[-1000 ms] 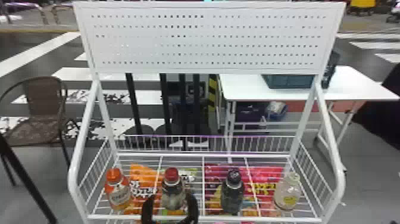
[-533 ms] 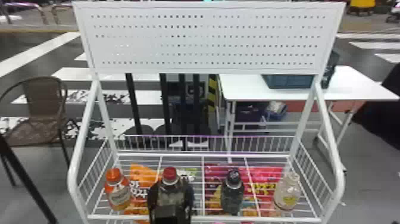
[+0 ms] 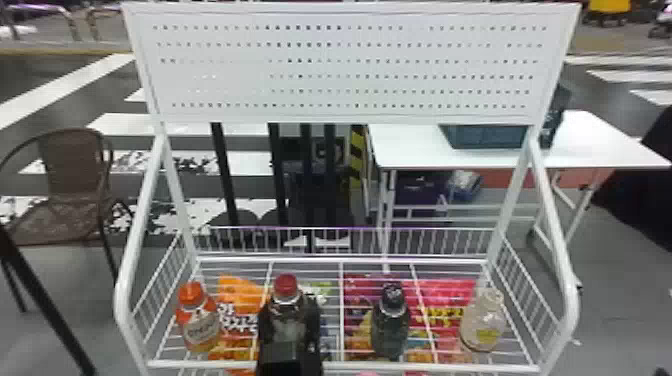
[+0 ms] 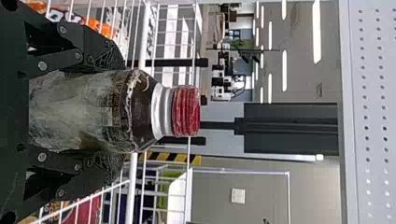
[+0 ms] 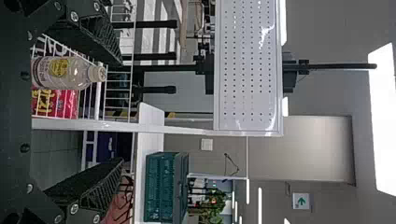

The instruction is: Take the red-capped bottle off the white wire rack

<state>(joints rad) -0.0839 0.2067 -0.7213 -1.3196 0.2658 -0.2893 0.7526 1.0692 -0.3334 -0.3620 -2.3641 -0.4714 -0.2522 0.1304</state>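
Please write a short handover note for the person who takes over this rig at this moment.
Left gripper: fingers on both sides of the red-capped bottle, apparently gripping it.
Right gripper: fingers apart, nothing between them.
Bottle: upright, within the white wire rack, between the orange-capped bottle and the dark-capped bottle. Cannot tell if its base touches the shelf.
Done: grip seems made.
Left: take it off the rack.
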